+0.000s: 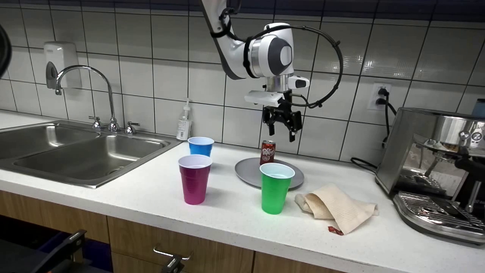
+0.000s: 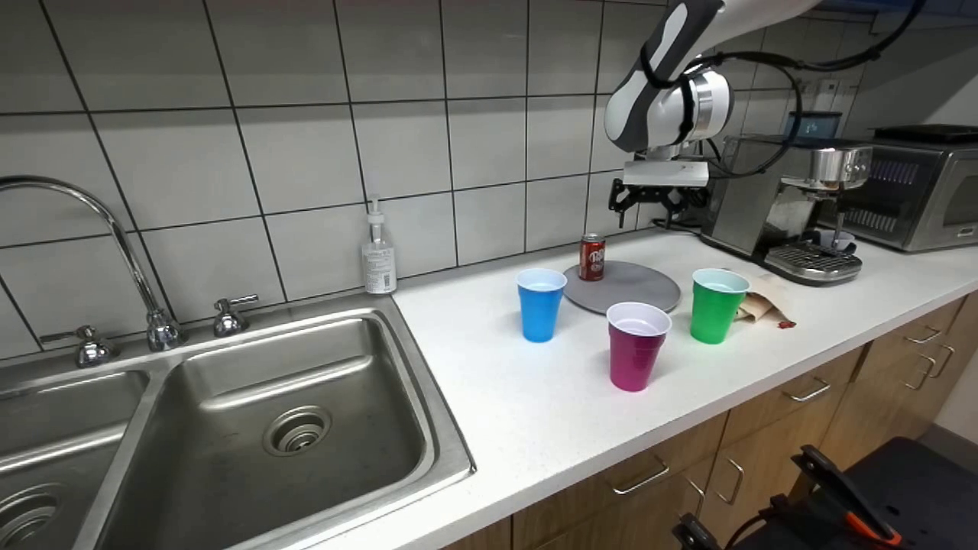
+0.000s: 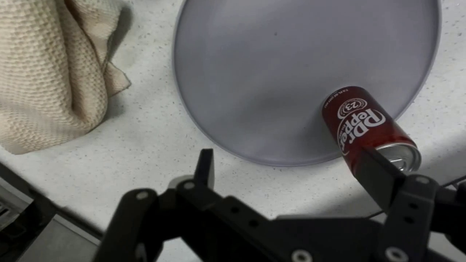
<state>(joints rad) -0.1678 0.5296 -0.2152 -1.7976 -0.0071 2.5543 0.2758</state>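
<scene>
My gripper (image 1: 282, 134) hangs above the counter with its jaws wide apart and nothing between them. Nearest to it is a dark red Dr Pepper can (image 1: 267, 152), standing upright near the back of a round grey plate (image 1: 248, 171). In the wrist view one finger (image 3: 380, 178) overlaps the can (image 3: 353, 122) at its top end, while the other finger (image 3: 205, 167) shows over bare counter. Both exterior views show the fingertips higher than the can. A green cup (image 1: 274, 193) stands in front of the plate, with a purple cup (image 1: 195, 184) and a blue cup (image 1: 201, 147) nearby.
A crumpled beige towel (image 1: 341, 206) lies beside the green cup, with a small red scrap (image 1: 335, 230) at its edge. The coffee machine (image 1: 435, 170) stands past it. At the opposite end are a soap bottle (image 2: 379, 256) and a double sink (image 2: 306, 367) with a tall faucet (image 2: 114, 237).
</scene>
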